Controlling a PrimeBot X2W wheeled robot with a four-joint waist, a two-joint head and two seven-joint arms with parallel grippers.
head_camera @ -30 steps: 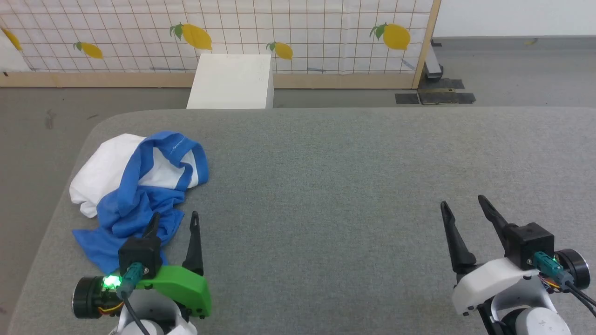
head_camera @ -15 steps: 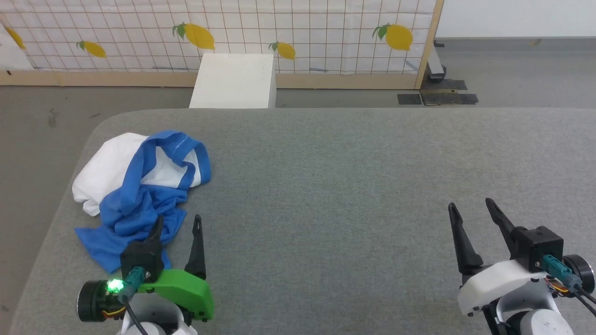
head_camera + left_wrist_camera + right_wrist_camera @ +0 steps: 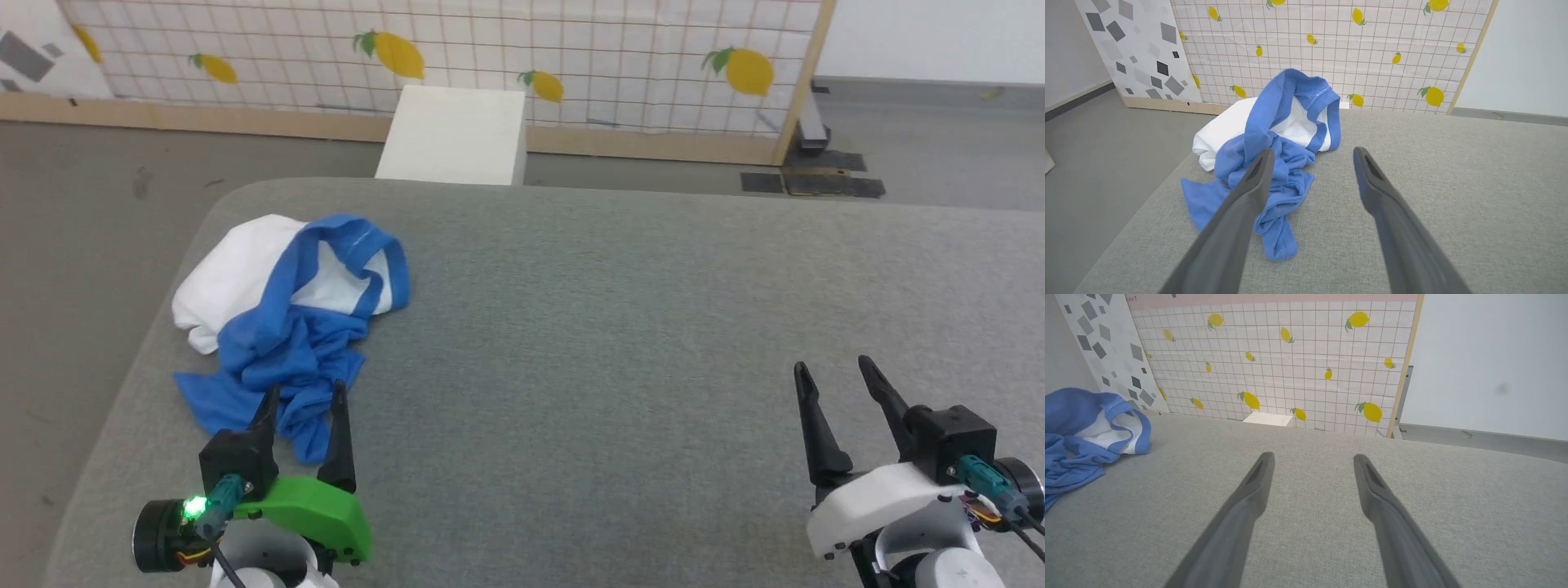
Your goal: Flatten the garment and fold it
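on the left end of the grey surface point(image 3: 620, 327) the garment point(image 3: 286, 327) lies crumpled. my left gripper point(image 3: 304, 389) is at its near blue edge, my right gripper point(image 3: 832, 364) well apart; the 2 stand wide open, empty.

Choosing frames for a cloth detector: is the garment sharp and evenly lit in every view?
Head view: garment fairly sharp, soft even light, no glare. Left wrist view: crisp, though the left claw looks softer near the lens. Right wrist view: garment cropped at the left edge.
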